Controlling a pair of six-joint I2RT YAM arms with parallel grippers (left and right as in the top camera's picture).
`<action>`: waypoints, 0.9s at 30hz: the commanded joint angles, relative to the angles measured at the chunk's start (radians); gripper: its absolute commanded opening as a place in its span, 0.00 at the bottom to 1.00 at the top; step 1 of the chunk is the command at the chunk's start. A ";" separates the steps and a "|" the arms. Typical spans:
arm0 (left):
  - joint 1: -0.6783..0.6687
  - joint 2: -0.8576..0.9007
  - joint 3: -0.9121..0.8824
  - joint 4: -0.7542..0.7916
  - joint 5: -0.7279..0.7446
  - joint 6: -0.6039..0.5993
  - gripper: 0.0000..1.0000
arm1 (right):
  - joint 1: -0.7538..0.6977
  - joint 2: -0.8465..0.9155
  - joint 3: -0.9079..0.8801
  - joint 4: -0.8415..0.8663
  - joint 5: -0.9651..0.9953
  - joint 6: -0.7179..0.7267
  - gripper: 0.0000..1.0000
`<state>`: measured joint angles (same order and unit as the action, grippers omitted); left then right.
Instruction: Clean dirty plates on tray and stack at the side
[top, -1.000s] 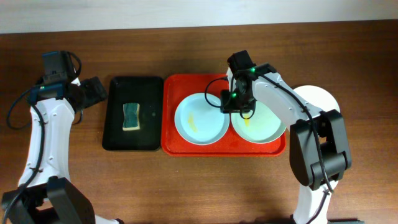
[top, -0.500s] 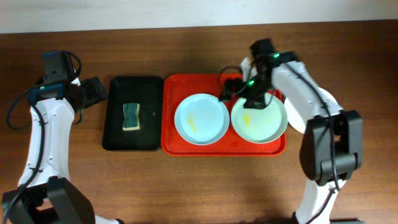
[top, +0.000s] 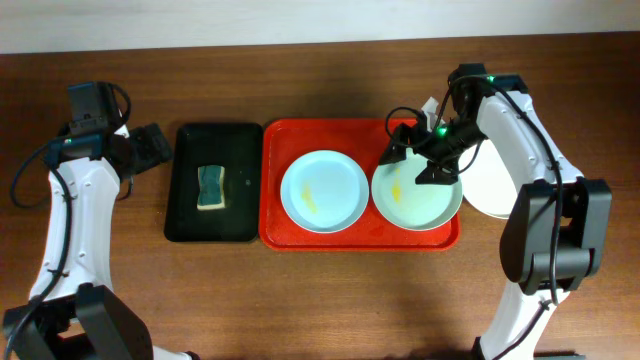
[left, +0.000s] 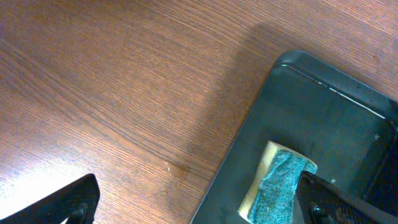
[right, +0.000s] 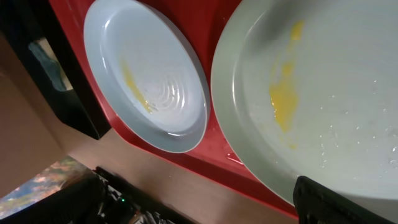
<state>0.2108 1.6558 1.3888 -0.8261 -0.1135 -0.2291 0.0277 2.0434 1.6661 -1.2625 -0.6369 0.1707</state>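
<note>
We find the right gripper (top: 416, 162) released and empty over the pale green plate (top: 410, 208). This plate lies beside the pale blue plate (top: 323, 192) on the red tray (top: 273, 225), and both bear yellow smears. The white plate (top: 497, 185) rests on the bench (top: 300, 300) to the right of the tray. The left gripper (top: 155, 147) is released, left of the black tray (top: 185, 215).

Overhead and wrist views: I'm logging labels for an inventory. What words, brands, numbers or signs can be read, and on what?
No readable text in any view.
The red tray, black tray, sponge, pale blue plate, pale green plate and white plate all show plain surfaces with no print, number or logo.
</note>
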 joint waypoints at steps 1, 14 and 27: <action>0.002 -0.001 0.007 0.002 -0.011 -0.010 0.99 | 0.011 -0.023 0.011 -0.018 0.015 -0.024 0.98; 0.002 -0.001 0.007 0.002 -0.011 -0.010 0.99 | 0.144 -0.023 0.010 -0.006 0.096 -0.024 0.99; 0.002 -0.001 0.007 0.002 -0.011 -0.010 0.99 | 0.281 -0.022 0.010 0.201 0.380 -0.012 0.28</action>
<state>0.2108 1.6558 1.3888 -0.8261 -0.1135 -0.2287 0.2844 2.0434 1.6661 -1.0756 -0.3817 0.1558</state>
